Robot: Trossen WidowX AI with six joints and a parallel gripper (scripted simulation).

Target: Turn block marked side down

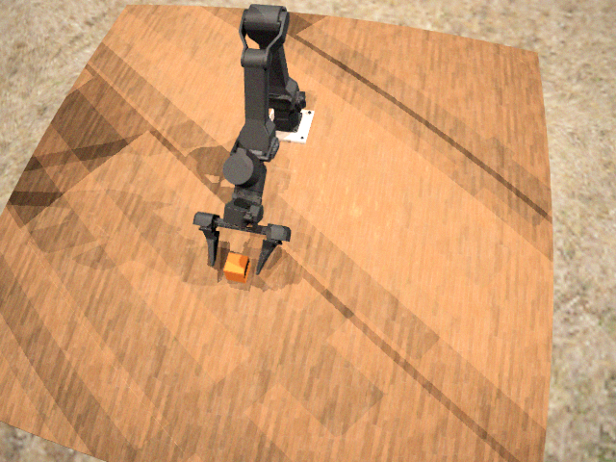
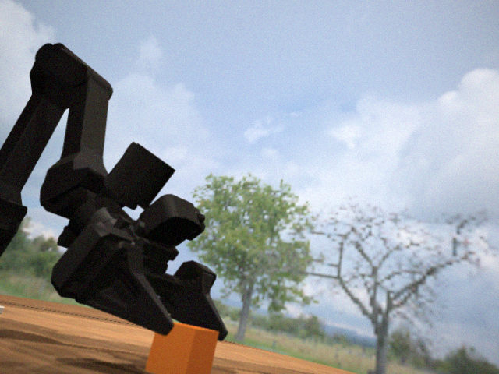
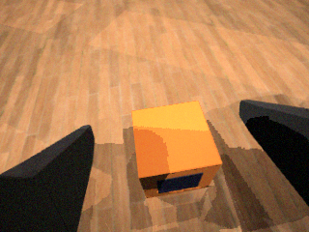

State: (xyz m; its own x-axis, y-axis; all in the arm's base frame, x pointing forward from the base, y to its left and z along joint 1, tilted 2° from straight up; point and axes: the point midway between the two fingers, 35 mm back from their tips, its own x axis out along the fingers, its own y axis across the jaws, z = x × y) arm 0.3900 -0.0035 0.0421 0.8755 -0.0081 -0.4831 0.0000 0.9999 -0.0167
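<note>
An orange block (image 1: 236, 267) (image 2: 183, 350) (image 3: 174, 140) rests flat on the wooden table (image 1: 397, 248). In the wrist view a dark blue mark (image 3: 180, 183) shows on its near side face, low down, facing the camera. My gripper (image 1: 237, 262) (image 3: 167, 119) is open wide. Its two dark fingers stand on either side of the block with clear gaps, and their tips are low near the table. In the exterior view the fingers (image 2: 161, 309) hang just behind and above the block's top edge.
The arm's base sits on a white mounting plate (image 1: 303, 130) at the far middle of the table. The table's edges run along all sides, with sandy ground (image 1: 581, 198) beyond.
</note>
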